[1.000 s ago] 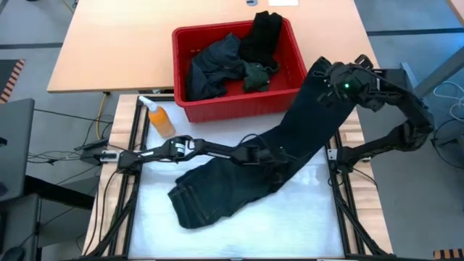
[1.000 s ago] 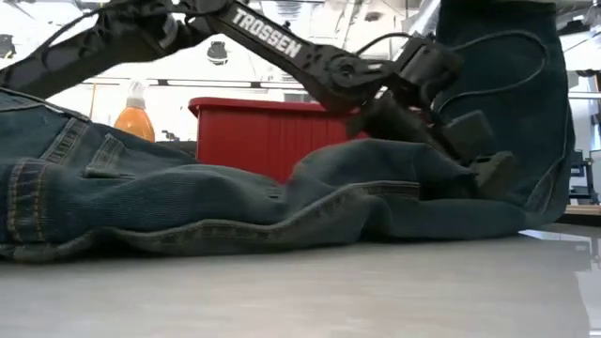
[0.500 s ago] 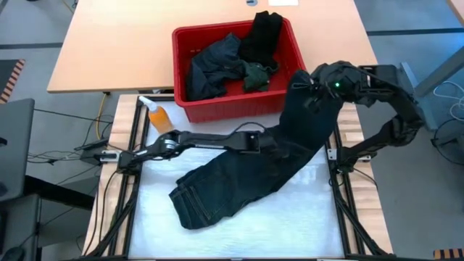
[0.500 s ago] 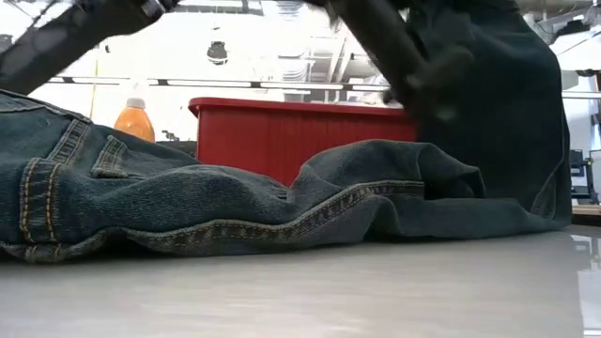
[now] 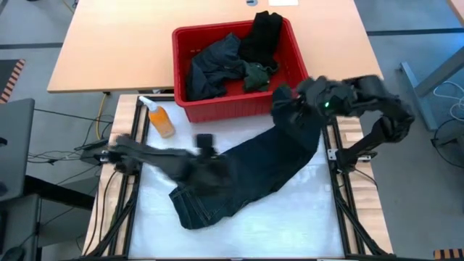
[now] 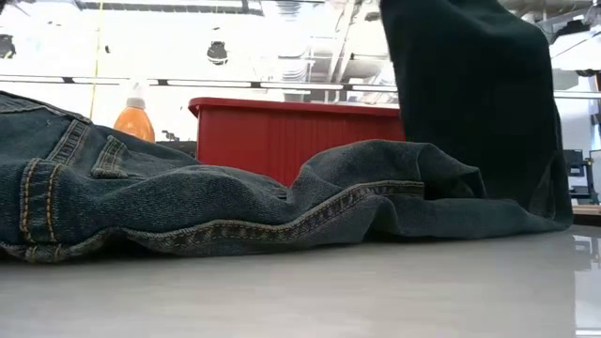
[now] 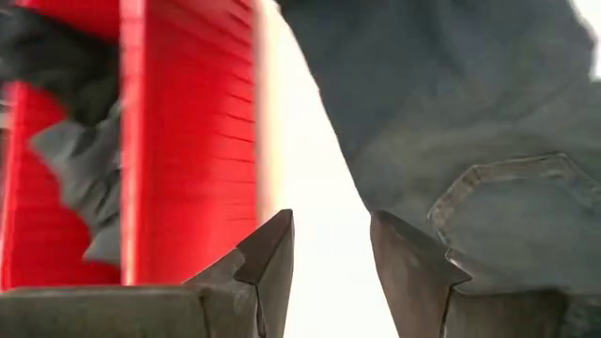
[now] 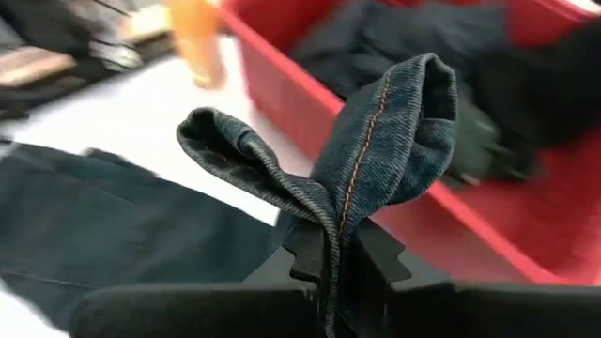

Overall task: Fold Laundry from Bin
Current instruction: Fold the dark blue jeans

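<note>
Dark navy jeans (image 5: 246, 174) lie on the white table, waist end near the front left. One leg (image 6: 470, 103) rises toward my right gripper (image 5: 291, 103), which is shut on its end near the red bin's (image 5: 239, 109) near right corner. More laundry (image 5: 225, 61) lies heaped in the bin. My left gripper (image 5: 206, 143) hovers above the table's left half, blurred. In the left wrist view it (image 7: 333, 253) is open with nothing between its fingers. My right gripper pinches the bunched end of the jeans leg (image 8: 349, 211) between its two fingers, several folded layers with an orange-stitched seam. A loop of the cloth stands up past the fingertips. The fingers slant down from the table's right. The leg hangs from the hold, and the waist part (image 6: 113, 188) lies on the table.
An orange bottle (image 5: 159, 117) stands at the table's far left, beside the bin. Behind the bin is a wooden tabletop (image 5: 116, 43). Bare white table (image 5: 290, 225) shows in front of the jeans.
My left gripper has lifted off the jeans and swung quickly back toward the table's left, turning as it went. My right gripper has carried the leg end toward the table's left, nearer the bin's corner. The raised leg now hangs steeper; the waist part has stayed put.
</note>
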`<state>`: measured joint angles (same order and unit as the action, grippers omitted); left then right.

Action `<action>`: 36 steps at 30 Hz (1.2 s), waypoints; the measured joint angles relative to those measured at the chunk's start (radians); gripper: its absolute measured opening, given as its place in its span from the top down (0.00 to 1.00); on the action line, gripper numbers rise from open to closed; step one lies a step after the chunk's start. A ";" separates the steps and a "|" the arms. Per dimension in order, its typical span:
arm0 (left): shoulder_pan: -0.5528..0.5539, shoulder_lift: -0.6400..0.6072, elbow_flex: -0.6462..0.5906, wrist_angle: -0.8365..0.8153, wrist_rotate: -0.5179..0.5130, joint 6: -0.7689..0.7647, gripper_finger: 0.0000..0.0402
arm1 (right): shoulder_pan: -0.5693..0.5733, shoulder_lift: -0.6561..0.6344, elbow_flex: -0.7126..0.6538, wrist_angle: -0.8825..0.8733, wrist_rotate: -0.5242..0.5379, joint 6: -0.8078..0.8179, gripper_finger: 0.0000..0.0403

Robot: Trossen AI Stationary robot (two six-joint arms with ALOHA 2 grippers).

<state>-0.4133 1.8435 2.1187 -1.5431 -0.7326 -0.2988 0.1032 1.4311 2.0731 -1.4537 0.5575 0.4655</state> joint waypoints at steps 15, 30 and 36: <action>-0.163 -0.641 -0.693 0.243 -0.141 -0.339 0.66 | 0.203 0.434 0.000 0.674 -0.073 0.028 0.88; -0.166 -0.726 -0.859 0.331 -0.121 -0.258 0.66 | 0.126 0.754 0.008 0.990 -0.625 0.189 0.57; -0.166 -0.726 -0.859 0.331 -0.098 -0.242 0.66 | 0.091 0.719 0.009 0.914 -0.717 0.175 0.36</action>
<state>-0.5793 1.1179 1.2598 -1.2121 -0.8305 -0.5411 0.1943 2.1502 2.0819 -0.5398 -0.1595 0.6404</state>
